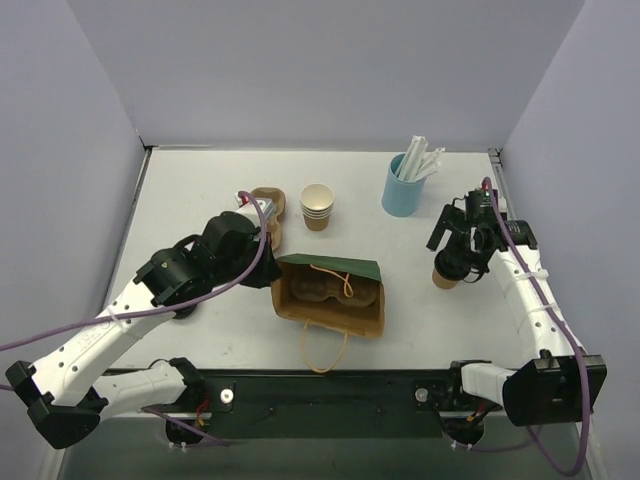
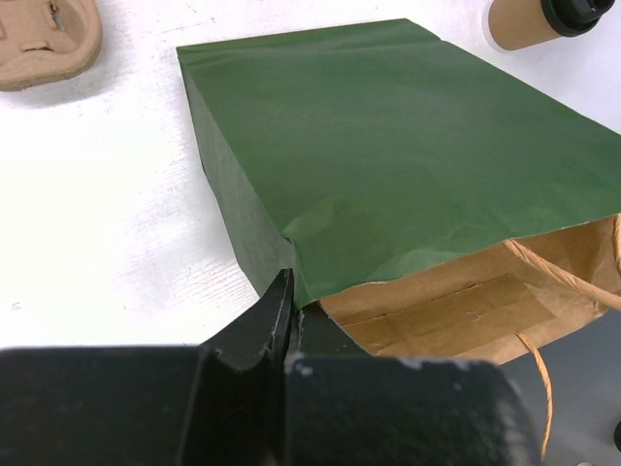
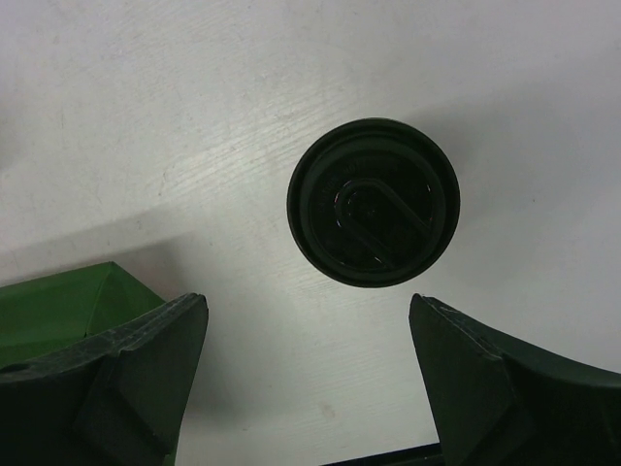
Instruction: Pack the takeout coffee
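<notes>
**Desk:** What fills the frame?

**Robot:** A white worktop (image 1: 200, 190), walled on three sides. The largest thing on it is a green paper bag (image 1: 330, 268). It lies on its side at the middle of the near edge, with its kraft-brown lining showing. Its mouth and twine handle (image 1: 325, 350) point toward that edge.

**Desk:** And your left arm?

**Robot:** My left gripper (image 2: 294, 309) is clamped tight on the rim of the bag's mouth, at the bag's left side. The green paper is pinched between my two fingers.

**Desk:** What else is on the worktop?

**Robot:** A blue holder (image 1: 403, 190) with white sticks in it stands toward the far right corner. A pulp carrier (image 2: 44, 39) lies left of centre, toward the far edge. From above it is partly hidden behind my left wrist. A stack of lidless cups (image 1: 317, 207) stands near it on the right, not touching it.

**Desk:** Where is the coffee?

**Robot:** The takeout coffee (image 1: 445, 275) stands upright near the right edge, about midway between the far and near edges. It is well apart from the bag. My right gripper (image 3: 307, 303) hangs over it with the fingers spread wider than the black lid (image 3: 374, 202). Neither finger touches the cup, and the gripper holds nothing. From my wrist camera the lid sits just beyond my fingertips, with bare worktop all round it.
</notes>
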Robot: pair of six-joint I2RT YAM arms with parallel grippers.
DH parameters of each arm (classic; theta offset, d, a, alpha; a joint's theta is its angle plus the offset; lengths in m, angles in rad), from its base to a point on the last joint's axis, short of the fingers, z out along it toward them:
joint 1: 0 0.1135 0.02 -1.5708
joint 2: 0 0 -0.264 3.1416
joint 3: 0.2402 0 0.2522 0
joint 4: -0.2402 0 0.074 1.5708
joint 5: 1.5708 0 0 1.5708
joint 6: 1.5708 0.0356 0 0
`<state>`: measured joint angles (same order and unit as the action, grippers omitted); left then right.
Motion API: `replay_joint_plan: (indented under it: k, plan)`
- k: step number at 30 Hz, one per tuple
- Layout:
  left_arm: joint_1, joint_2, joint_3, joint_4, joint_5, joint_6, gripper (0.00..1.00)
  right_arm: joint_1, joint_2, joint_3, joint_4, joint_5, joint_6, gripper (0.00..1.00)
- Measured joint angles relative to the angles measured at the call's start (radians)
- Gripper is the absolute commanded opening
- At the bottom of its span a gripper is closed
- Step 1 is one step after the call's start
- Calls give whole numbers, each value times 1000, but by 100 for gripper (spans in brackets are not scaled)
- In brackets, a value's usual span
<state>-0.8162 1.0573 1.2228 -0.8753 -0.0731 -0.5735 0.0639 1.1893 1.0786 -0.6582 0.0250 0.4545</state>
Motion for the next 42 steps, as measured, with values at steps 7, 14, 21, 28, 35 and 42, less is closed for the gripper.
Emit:
replay_joint_plan:
  k: [7, 14, 21, 28, 35, 42]
  plan:
    - [0, -8, -27, 24, 19, 0, 0, -60, 93, 1, 4, -82, -68, 87]
    - [0, -59, -72, 40, 26, -14, 0, -92, 133, 1, 3, -92, -109, 88]
    - [0, -85, -72, 40, 25, -17, 0, -109, 148, 3, 3, -79, -124, 88]
    - [0, -103, -92, 41, 25, -23, 0, -109, 173, 12, 1, -76, -143, 87]
    - [0, -105, -97, 41, 25, -35, 0, -115, 203, 14, 3, -66, -151, 86]
    - [0, -110, -97, 40, 25, -43, 0, -141, 228, 41, 13, -63, -156, 85]
